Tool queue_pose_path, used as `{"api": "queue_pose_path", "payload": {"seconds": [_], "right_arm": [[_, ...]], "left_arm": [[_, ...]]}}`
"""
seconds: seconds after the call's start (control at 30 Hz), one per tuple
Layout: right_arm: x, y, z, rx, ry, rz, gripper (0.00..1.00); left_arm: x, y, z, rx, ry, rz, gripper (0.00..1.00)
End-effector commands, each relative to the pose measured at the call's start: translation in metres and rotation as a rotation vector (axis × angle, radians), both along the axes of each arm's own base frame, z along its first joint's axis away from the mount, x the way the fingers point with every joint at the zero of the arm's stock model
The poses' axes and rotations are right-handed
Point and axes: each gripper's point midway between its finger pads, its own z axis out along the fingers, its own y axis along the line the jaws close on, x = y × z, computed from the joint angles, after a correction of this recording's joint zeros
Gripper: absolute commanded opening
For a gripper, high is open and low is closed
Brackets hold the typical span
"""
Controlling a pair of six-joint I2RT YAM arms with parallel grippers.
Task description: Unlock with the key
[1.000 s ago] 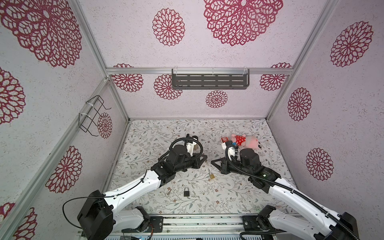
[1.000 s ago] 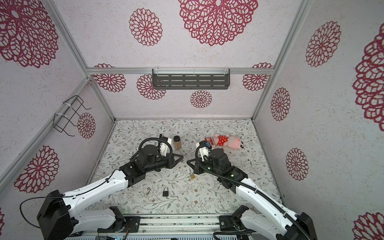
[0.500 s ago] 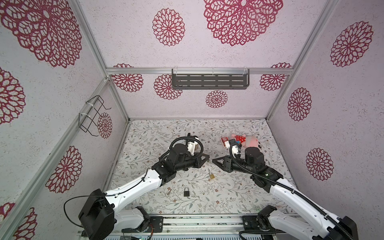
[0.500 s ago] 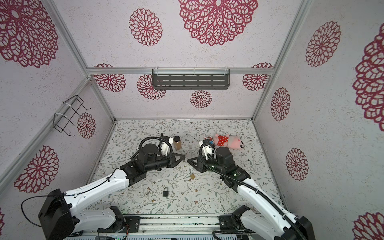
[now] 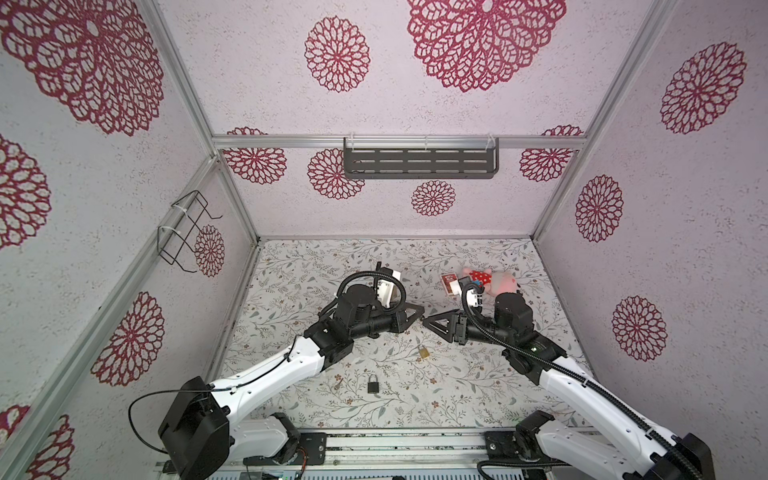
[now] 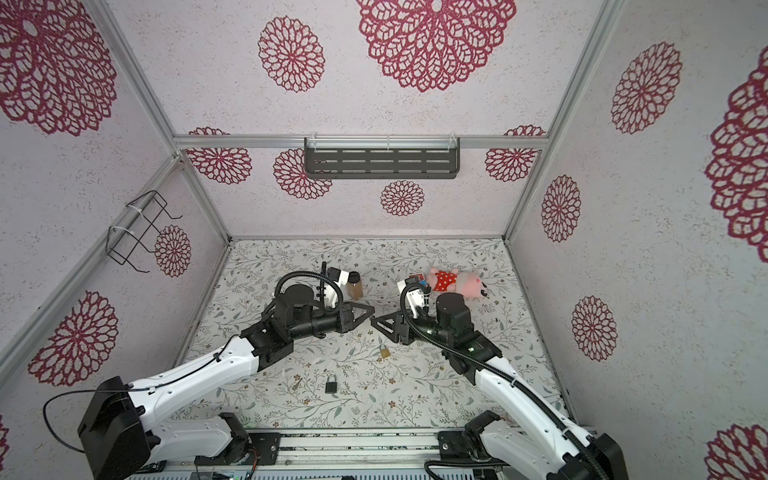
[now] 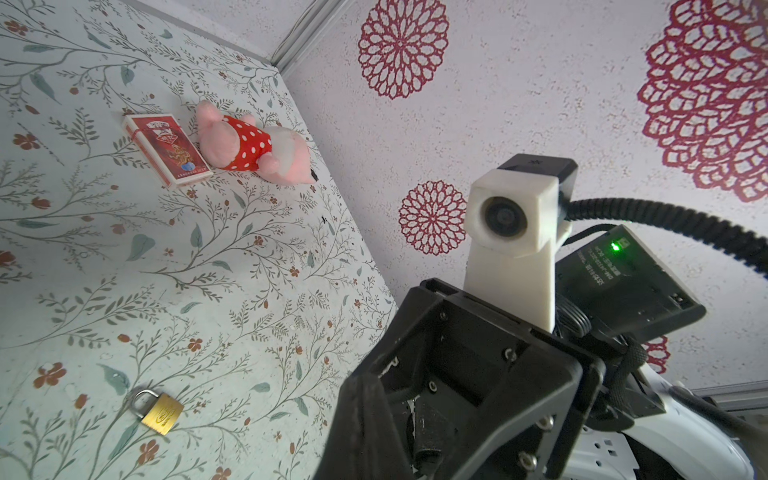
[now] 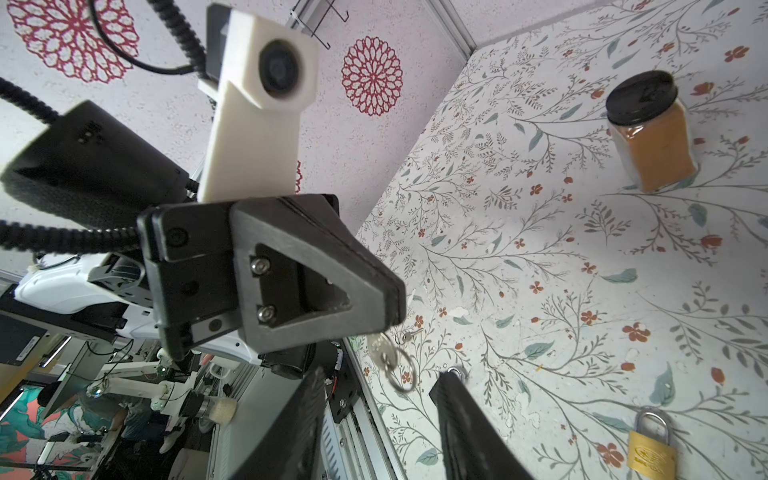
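Whereas the right gripper (image 8: 380, 376) was clamped shut a second ago, its fingers (image 8: 465, 419) now stand partly apart and hold nothing. The key (image 8: 379, 344) is pinched at the tip of the closed left gripper (image 8: 395, 309), above the table (image 8: 582, 291), with its ring (image 8: 400, 372) dangling between the released fingers. The brass padlock (image 8: 650, 453) lies on the table nearby, untouched.

Bright, even, diffuse light fills both top views, and shadows under the arms (image 5: 270, 370) lie faint and soft on the floor (image 5: 457, 386). Wide-angle lenses splay the frame posts (image 5: 183, 70) toward the edges. In the right wrist view the fingers (image 8: 469, 432) of the right gripper (image 8: 382, 376) look soft (the brass padlock (image 8: 650, 451) is crisp).
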Motion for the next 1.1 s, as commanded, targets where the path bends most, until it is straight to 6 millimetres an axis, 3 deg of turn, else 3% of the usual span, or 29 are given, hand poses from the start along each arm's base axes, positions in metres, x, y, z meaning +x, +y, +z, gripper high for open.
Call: {"api": "queue_pose_path", "payload": {"seconds": [0.0, 0.43, 0.83, 1.07], "right_arm": [[0.0, 0.001, 0.017, 0.051, -0.042, 0.031, 0.47], [-0.004, 0.001, 0.024, 0.13, -0.029, 0.081, 0.37], [-0.001, 0.0, 0.023, 0.132, -0.019, 0.075, 0.18], [-0.004, 0.002, 0.024, 0.155, -0.006, 0.105, 0.19]], "left_arm": [[0.003, -0.005, 0.021, -0.062, -0.039, -0.03, 0.0], [-0.001, -0.007, 0.032, -0.099, -0.056, -0.056, 0.0], [0.0, -0.009, 0.035, -0.102, -0.06, -0.059, 0.0], [0.001, -0.01, 0.035, -0.104, -0.059, -0.059, 0.0]]}}
